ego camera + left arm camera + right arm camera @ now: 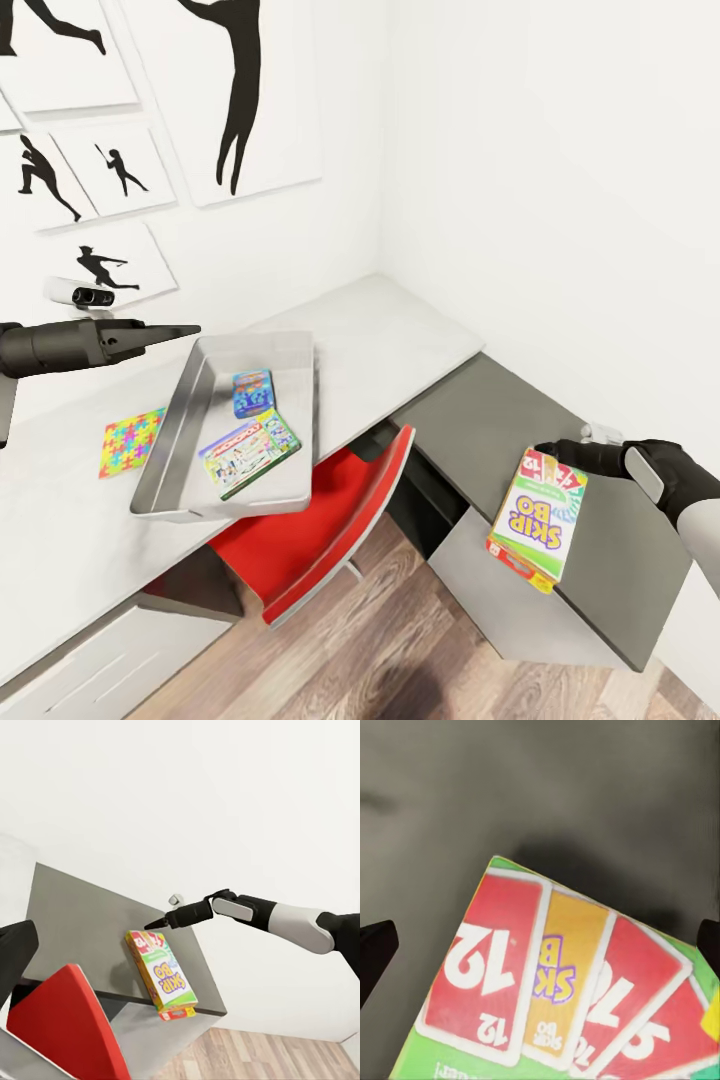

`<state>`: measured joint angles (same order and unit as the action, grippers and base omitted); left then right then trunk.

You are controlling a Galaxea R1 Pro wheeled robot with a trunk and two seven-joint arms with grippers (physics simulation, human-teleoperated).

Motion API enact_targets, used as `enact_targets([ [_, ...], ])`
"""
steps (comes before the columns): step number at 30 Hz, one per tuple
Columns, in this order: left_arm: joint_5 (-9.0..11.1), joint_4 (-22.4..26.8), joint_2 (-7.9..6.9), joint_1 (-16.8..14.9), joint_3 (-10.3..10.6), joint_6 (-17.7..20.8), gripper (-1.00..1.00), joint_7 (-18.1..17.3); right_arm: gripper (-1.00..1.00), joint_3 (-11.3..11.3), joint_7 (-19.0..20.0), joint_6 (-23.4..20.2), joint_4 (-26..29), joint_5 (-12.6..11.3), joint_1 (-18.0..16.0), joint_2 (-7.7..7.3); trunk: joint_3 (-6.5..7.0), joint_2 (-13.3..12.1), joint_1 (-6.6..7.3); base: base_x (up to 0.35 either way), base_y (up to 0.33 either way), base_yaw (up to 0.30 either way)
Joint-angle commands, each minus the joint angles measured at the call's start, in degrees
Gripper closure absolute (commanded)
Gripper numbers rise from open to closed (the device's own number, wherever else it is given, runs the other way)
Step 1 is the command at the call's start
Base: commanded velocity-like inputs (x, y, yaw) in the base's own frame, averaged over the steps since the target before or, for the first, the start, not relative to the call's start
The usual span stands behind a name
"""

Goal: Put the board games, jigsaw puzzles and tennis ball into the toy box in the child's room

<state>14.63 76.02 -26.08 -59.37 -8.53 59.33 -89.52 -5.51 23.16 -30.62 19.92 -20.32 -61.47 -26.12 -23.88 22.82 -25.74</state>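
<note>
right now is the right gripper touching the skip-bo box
Not touching. In the left wrist view the right gripper is open just above the top end of the SKIP-BO box, which rests on the dark grey side unit.

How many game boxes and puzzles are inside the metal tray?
2: a small blue box at the back of the tray and a bigger Monopoly box in front. The colourful puzzle lies outside.
</note>
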Motion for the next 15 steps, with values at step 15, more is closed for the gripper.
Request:
enact_targets([
  [15,0.5,0.3,-0.25,-0.8,-0.2,0.7,-1.0,-0.5,-1.0,-0.4,-0.4,-0.2,0.2,-0.5,-0.1,0.0,-0.45,0.1,-0.04,0.065,0.002,-0.01],
])
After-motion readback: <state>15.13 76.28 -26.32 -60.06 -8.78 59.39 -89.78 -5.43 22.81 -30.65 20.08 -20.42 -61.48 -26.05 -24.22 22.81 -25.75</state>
